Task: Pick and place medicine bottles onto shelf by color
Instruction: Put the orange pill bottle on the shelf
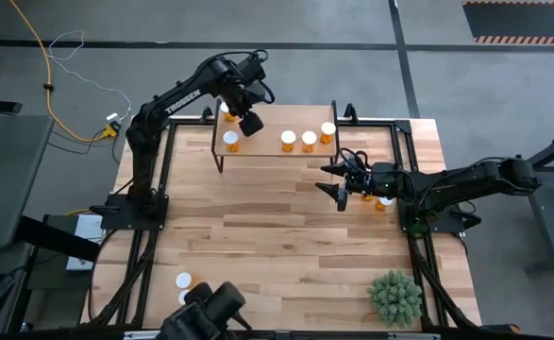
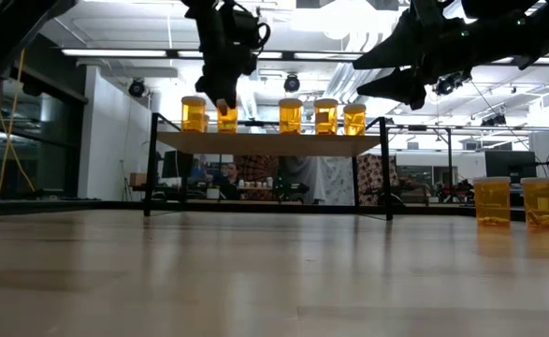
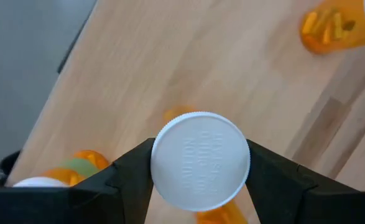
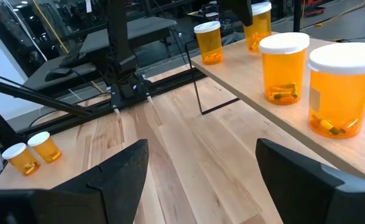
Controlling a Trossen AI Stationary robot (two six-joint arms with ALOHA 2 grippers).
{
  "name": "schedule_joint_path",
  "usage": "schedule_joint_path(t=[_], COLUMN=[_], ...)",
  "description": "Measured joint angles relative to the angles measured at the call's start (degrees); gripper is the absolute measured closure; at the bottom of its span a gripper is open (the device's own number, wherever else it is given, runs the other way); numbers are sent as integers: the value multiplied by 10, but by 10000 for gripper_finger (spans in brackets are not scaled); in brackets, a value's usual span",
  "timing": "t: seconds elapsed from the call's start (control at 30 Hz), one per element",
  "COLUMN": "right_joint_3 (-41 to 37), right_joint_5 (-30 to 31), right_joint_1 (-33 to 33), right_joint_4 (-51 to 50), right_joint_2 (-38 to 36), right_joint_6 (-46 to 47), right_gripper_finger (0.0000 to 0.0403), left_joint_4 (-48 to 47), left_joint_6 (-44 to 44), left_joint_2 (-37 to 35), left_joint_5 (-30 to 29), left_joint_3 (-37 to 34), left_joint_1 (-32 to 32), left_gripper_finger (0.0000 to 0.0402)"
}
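Observation:
The light-wood shelf [image 1: 267, 151] stands at the table's far side, and several amber bottles with white caps [image 1: 298, 141] stand upright on it. My left gripper [image 1: 249, 123] hangs over the shelf's left part, shut on one more bottle [image 2: 227, 117]. My right gripper [image 1: 341, 187] hovers open and empty in front of the shelf's right end, well above the table [image 2: 391, 70]. Two bottles [image 1: 382, 201] stand on the table under the right arm. Two others [image 1: 183, 280] stand near the table's near left corner. My left gripper pinches the bottle's round white cap [image 3: 201, 160] between its two fingers [image 3: 129, 171], one on each side of the rim. The fingers come from above, pointing down. The bottle hangs upright below them, its base [image 2: 227, 129] at shelf height; whether it rests on the board I cannot tell.
A shelf bottle [image 3: 76, 167] stands close beside the held one, and another [image 1: 230, 140] stands at the shelf's near left edge. A spiky green plant [image 1: 394, 296] sits at the near right corner. The table's middle [image 1: 277, 236] is bare wood. Black frame rails run along both sides.

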Motion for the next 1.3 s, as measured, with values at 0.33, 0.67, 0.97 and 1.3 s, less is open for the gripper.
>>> schedule_joint_path(t=[0.33,0.67,0.97,1.3], right_joint_3=[0,0,0,0], right_joint_5=[0,0,0,0], right_joint_1=[0,0,0,0], right_joint_4=[0,0,0,-5], right_joint_2=[0,0,0,0], right_joint_6=[0,0,1,4], right_gripper_finger=[114,114,114,114], left_joint_4=[-3,-4,0,161], left_joint_6=[15,10,-25,-42], left_joint_2=[9,9,6,-106], left_joint_5=[1,-8,-65,75], left_joint_3=[0,0,55,46], left_joint_1=[2,0,7,-10], left_gripper_finger=[188,141,117,118])
